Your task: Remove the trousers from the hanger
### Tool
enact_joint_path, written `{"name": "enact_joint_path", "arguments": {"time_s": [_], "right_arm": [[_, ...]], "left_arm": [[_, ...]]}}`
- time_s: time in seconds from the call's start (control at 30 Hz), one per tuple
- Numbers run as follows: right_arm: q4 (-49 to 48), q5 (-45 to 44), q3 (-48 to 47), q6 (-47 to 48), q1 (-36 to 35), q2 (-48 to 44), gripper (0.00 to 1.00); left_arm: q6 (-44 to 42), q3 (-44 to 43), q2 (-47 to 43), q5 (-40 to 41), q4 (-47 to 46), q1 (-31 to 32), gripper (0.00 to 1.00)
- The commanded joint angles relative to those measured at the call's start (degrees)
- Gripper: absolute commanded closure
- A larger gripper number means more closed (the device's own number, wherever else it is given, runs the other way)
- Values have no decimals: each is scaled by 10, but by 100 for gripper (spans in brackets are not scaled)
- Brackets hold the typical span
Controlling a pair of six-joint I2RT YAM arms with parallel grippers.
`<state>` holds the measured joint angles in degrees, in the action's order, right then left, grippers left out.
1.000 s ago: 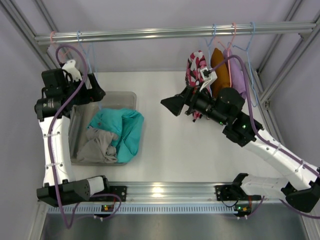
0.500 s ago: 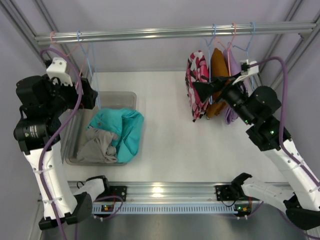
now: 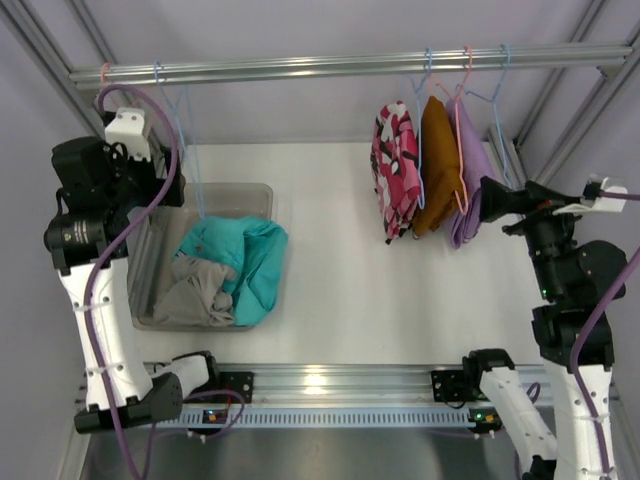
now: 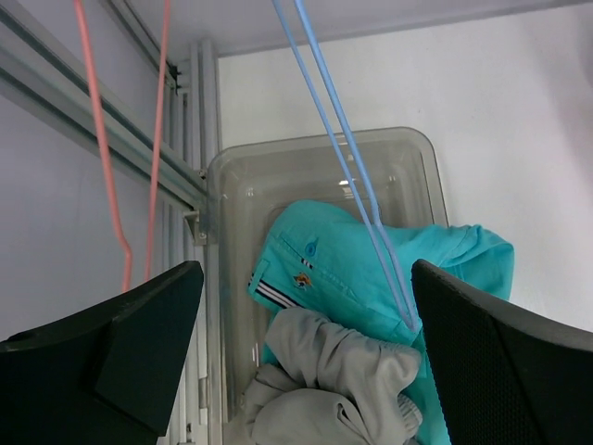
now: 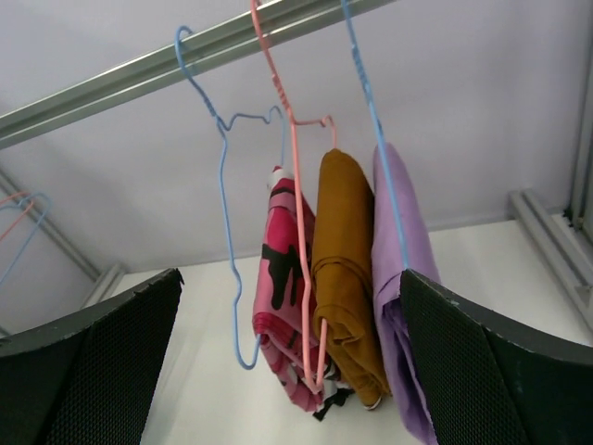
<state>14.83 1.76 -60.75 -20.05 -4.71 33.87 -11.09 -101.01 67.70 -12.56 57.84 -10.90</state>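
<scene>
**Right arm swings clear of the rail; both grippers empty**

Swinging out to the right over the last second, the right arm has left the hanging clothes, and its gripper [image 5: 289, 278] now sits just beside them at the far right of the table [image 3: 340, 290]. Its jaws are spread wide and hold nothing. The left arm has shifted only a little. The left gripper [image 4: 306, 278] is raised above the back left corner of the bin [image 3: 262, 190], its jaws also wide apart and empty.

Three pairs of trousers hang folded, side by side and touching, from the right part of the rail [image 3: 330, 66]:
- a pink patterned pair [image 3: 397, 170] on the left
- a brown pair [image 3: 438, 165] in the middle
- a purple pair [image 3: 470, 195] nearest the right gripper

Three wire hangers carry them: a first blue hanger [image 5: 225, 185], a pink hanger [image 5: 298, 232] and a second blue hanger [image 5: 380, 158]. The purple pair is draped on the second blue one. Which hanger carries each of the other two pairs is hard to tell. All three pairs are on the rail and neither gripper touches any of them.

At the left end of the rail hang a bare pink hanger [image 4: 102, 158] and a bare blue hanger [image 4: 343, 158]. The clear bin below holds two garments, a teal garment [image 3: 245, 255] and a grey garment [image 3: 195, 290], with the grey one lying partly over the teal.
</scene>
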Motion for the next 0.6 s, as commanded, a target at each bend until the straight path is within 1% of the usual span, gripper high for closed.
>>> {"name": "enact_joint_path", "arguments": {"time_s": [0.0, 0.13, 0.57], "right_arm": [[19, 10, 5, 23, 34, -33, 1], [33, 18, 2, 26, 41, -42, 1], [26, 32, 5, 24, 42, -46, 0]], "left_arm": [[-4, 15, -49, -7, -79, -2, 1], [6, 19, -58, -12, -83, -2, 1], [29, 37, -103, -13, -92, -2, 1]]}}
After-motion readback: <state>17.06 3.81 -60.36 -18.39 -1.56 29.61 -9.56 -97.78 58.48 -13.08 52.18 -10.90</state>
